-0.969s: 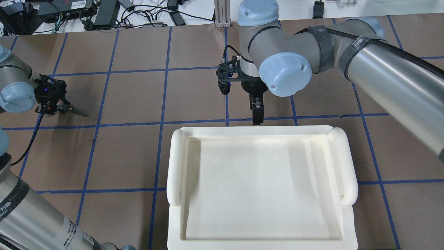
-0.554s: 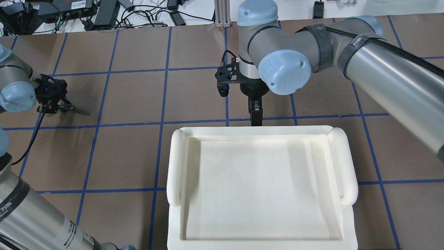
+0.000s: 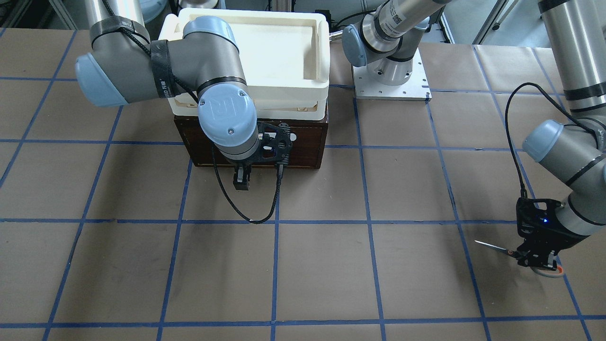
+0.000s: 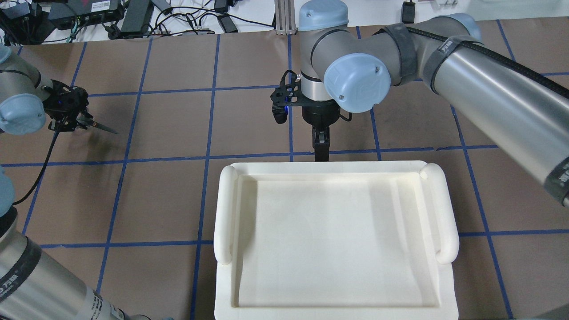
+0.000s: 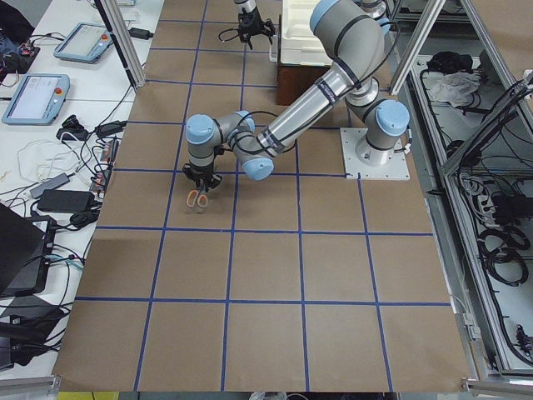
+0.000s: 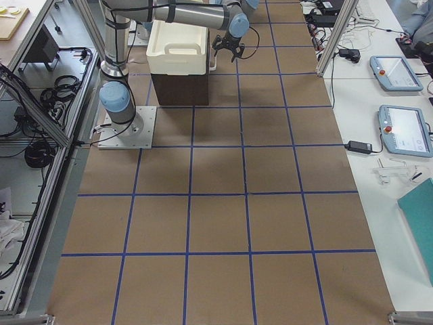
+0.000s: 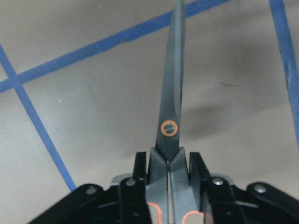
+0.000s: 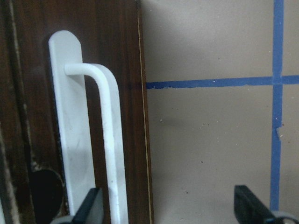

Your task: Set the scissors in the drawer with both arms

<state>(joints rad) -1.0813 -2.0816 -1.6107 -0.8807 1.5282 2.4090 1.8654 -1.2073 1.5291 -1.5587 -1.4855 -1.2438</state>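
Observation:
The scissors (image 4: 101, 128) have dark blades, grey handles and orange-lined loops. My left gripper (image 4: 66, 121) is shut on their handles at the table's far left, and the blades point toward the middle. The left wrist view shows the scissors (image 7: 169, 112) clamped between both fingers (image 7: 198, 170), with a shadow offset on the paper. They also show in the front view (image 3: 492, 247). The dark brown drawer (image 3: 293, 151) is shut. My right gripper (image 4: 321, 149) is open in front of it, its fingertips (image 8: 91, 205) on either side of the white bar handle (image 8: 110, 140).
A cream-white tray (image 4: 226, 213) sits on top of the drawer box. The table is covered in brown paper with blue tape lines. The right arm's black cable (image 3: 246, 215) hangs in a loop in front of the drawer. Cables and power bricks (image 4: 133, 15) lie beyond the far edge.
My left gripper has moved with the scissors away from the robot, and the blades now sit higher in the overhead view. My right gripper has shifted a little to the left by the drawer front.

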